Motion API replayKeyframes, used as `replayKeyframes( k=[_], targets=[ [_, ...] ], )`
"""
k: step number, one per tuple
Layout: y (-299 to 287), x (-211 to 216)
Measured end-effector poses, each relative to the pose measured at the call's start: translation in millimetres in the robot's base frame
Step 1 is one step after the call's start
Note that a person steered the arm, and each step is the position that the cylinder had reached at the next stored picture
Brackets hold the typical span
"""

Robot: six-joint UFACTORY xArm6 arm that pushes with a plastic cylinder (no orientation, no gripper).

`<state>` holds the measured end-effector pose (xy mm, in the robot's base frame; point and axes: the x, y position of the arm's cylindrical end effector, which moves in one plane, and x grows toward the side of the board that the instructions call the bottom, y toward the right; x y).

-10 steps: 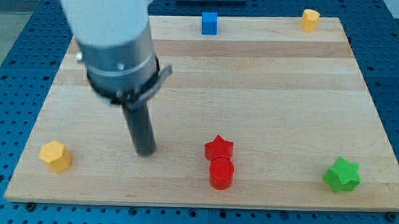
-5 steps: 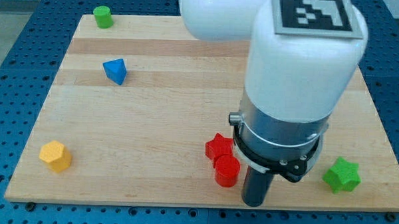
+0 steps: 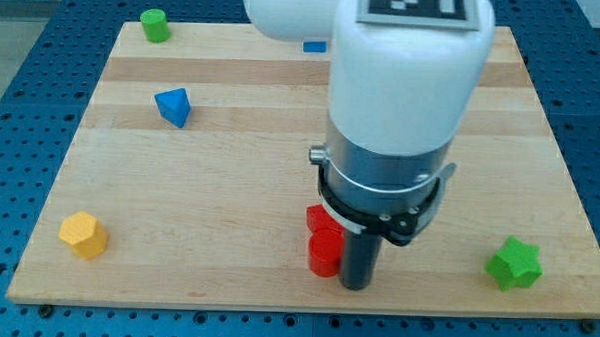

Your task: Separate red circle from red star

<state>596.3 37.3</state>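
The red circle (image 3: 324,255) lies near the view's bottom edge of the wooden board (image 3: 230,156), with the red star (image 3: 319,221) touching it just above. Both are partly hidden by my arm. My tip (image 3: 357,287) sits against the right side of the red circle, slightly below it.
A yellow hexagon block (image 3: 84,234) lies at the bottom left. A green star (image 3: 514,263) lies at the bottom right. A blue triangular block (image 3: 173,107) and a green cylinder (image 3: 154,25) are at the upper left. A blue block (image 3: 313,47) peeks out at the top.
My tip has moved left from the right of the red pair to touch the red circle, which has shifted a little left. The arm now covers more of both red blocks.
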Motion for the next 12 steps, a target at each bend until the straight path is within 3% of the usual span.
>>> replayKeyframes(
  k=[2, 4, 5, 12],
  targets=[
    [-25, -20],
    [-26, 15],
    [-28, 0],
    [-175, -53]
  ],
)
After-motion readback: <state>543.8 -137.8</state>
